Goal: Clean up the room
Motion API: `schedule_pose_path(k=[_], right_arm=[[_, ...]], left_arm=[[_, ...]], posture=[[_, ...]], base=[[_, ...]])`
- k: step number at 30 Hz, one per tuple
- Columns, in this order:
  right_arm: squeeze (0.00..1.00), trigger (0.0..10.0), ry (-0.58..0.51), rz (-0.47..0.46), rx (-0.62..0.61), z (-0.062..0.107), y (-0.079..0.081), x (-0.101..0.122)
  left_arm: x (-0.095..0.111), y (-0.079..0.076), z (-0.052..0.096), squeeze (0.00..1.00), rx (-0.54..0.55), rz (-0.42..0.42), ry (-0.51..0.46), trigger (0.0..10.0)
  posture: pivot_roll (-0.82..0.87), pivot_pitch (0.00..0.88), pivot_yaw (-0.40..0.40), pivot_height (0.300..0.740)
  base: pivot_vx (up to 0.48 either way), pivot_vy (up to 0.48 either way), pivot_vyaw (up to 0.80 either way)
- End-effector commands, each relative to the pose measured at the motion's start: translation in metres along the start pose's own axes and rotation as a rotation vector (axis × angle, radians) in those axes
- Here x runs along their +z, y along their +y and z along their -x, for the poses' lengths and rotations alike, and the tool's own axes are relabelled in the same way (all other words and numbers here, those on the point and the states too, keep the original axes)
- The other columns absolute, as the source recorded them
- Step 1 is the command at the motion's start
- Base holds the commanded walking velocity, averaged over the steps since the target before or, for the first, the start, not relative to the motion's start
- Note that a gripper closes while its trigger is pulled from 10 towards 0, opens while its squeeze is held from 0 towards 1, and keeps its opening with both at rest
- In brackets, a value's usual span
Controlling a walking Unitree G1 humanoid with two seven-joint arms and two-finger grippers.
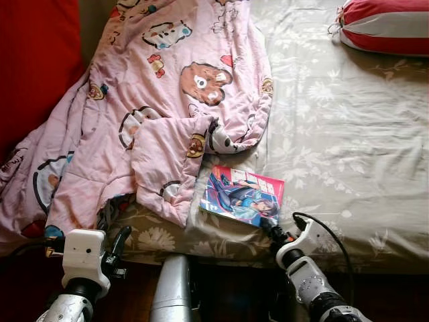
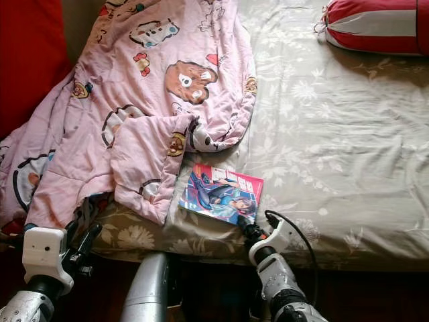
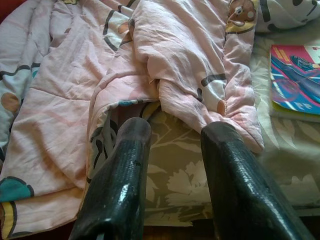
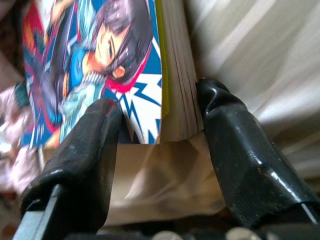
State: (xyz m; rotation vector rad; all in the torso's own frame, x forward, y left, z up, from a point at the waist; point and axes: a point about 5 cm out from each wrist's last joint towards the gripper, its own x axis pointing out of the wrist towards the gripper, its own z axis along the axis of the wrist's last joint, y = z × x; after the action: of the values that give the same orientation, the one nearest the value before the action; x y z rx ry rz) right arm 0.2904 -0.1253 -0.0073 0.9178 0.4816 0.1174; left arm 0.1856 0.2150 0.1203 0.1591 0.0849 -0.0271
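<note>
A manga book [image 1: 241,194] with a blue and pink cover lies flat on the bed near its front edge, just right of the pink cartoon blanket [image 1: 154,100]. My right gripper [image 1: 271,228] is at the book's near right corner. In the right wrist view the book's corner [image 4: 150,75] sits between the open fingers: one finger [image 4: 87,145] lies over the cover, the other [image 4: 230,135] rests against the page edge. My left gripper [image 1: 120,241] hovers open at the bed's front edge, pointing at the blanket's hem [image 3: 200,95], with nothing between its fingers.
The bed has a grey floral sheet [image 1: 348,134]. A red and white striped pillow [image 1: 385,27] lies at the far right corner. A red surface [image 1: 33,60] stands along the bed's left side. Dark floor lies below the bed's front edge.
</note>
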Motion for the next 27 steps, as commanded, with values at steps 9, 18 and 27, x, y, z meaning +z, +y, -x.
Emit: schedule_pose_path(k=[9, 18, 27], right_arm=[[0.0, 0.0, 0.07, -0.029, 0.034, -0.0024, 0.0081, -0.0169], [0.0, 0.0, 0.07, -0.029, 0.034, -0.0024, 0.0081, -0.0169], [0.0, 0.0, 0.07, -0.029, 0.034, -0.0024, 0.0081, -0.0169]], left_arm=[[-0.0038, 0.0038, 0.003, 0.0, 0.009, -0.02, 0.029, 10.0], [-0.0038, 0.0038, 0.003, 0.0, 0.009, -0.02, 0.029, 10.0], [-0.0038, 0.0038, 0.003, 0.0, 0.009, -0.02, 0.029, 10.0]], posture=[[0.33, 0.295, 0.094, 0.595], [0.33, 0.295, 0.094, 0.595], [0.33, 0.295, 0.094, 0.595]], base=[[0.0, 0.0, 0.0], [0.0, 0.0, 0.0], [0.0, 0.0, 0.0]])
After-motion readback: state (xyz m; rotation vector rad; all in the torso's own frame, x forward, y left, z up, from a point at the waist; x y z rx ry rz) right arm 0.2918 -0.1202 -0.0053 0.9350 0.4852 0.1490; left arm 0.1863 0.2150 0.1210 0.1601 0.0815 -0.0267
